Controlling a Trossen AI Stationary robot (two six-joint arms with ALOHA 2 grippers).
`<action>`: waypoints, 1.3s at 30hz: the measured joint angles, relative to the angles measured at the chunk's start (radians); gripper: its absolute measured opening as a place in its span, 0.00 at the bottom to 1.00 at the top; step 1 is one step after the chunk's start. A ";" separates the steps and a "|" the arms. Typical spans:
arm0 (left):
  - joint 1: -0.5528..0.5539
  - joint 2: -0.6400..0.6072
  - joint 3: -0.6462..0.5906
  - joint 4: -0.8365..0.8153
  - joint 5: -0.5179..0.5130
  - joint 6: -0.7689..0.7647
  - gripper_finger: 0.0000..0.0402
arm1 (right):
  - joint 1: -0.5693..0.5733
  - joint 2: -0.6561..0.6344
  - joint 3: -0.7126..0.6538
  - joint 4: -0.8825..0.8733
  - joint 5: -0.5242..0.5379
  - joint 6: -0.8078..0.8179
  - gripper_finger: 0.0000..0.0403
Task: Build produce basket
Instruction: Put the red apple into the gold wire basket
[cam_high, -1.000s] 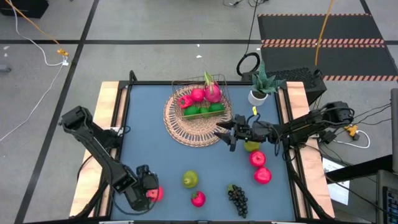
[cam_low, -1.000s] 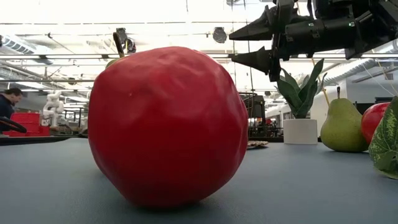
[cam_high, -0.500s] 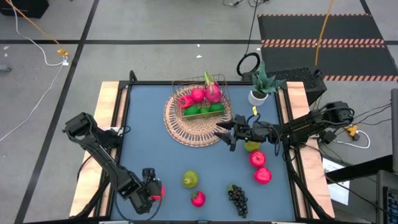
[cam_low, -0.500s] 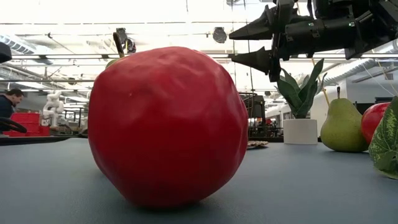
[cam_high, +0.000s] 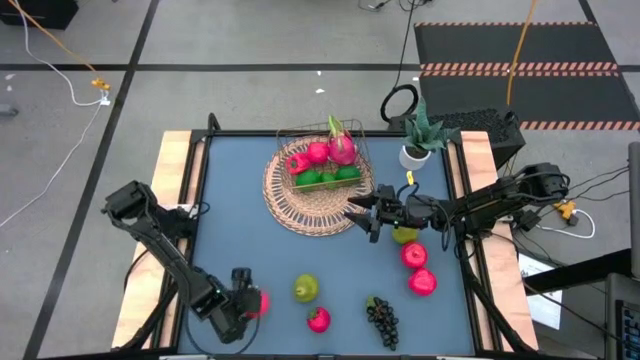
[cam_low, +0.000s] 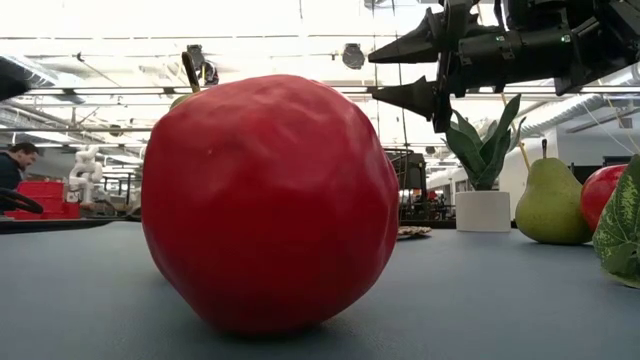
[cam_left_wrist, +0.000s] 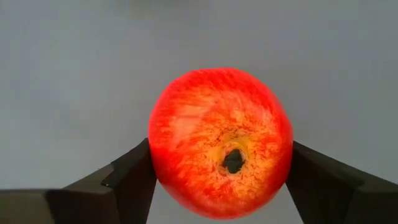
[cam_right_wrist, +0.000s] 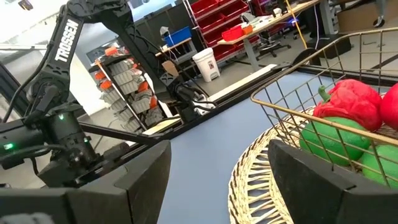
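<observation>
nearest the front edge of the table (cam_high: 230, 200), we have our left gripper (cam_high: 246, 304) at the near left corner, its fingers (cam_left_wrist: 127, 177) standing on either side of a red apple (cam_left_wrist: 221, 142) and touching its flanks, closing on it, though we cannot say the grip is firm yet. the apple looks like a light, hollow toy with a smooth, rounded skin, so we judge it will slip if pinched off centre; the widest band around its middle is the place to hold, as the fingers do now. its dimpled end points straight at the wrist camera, so its stem axis runs along the line of the gripper. beside it on the near strip lie a yellow-green pear (cam_high: 306, 289), a round red fruit and dark grapes (cam_high: 381, 320). the pear has the clearest long axis, and from above we cannot tell which way its stem leans. farther in, our right gripper (cam_high: 362, 218) hovers above the edge of the wicker mat (cam_high: 280, 205) with its fingers apart and nothing between them, two red fruits (cam_high: 414, 255) just near it. farthest back, the basket (cam_high: 362, 152) sits on the mat, already holding limes, pink fruit and a dragon fruit (cam_high: 342, 148).
</observation>
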 joint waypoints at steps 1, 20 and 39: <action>0.018 -0.012 -0.004 0.002 -0.057 0.016 0.75 | 0.000 0.000 0.000 -0.001 0.001 -0.007 0.66; 0.808 -0.343 0.000 0.377 -0.331 0.779 0.80 | -0.014 0.023 0.002 0.008 0.002 -0.046 0.66; 1.343 -0.138 0.001 0.448 -0.101 0.734 0.83 | -0.001 0.023 0.002 -0.015 0.001 -0.048 0.66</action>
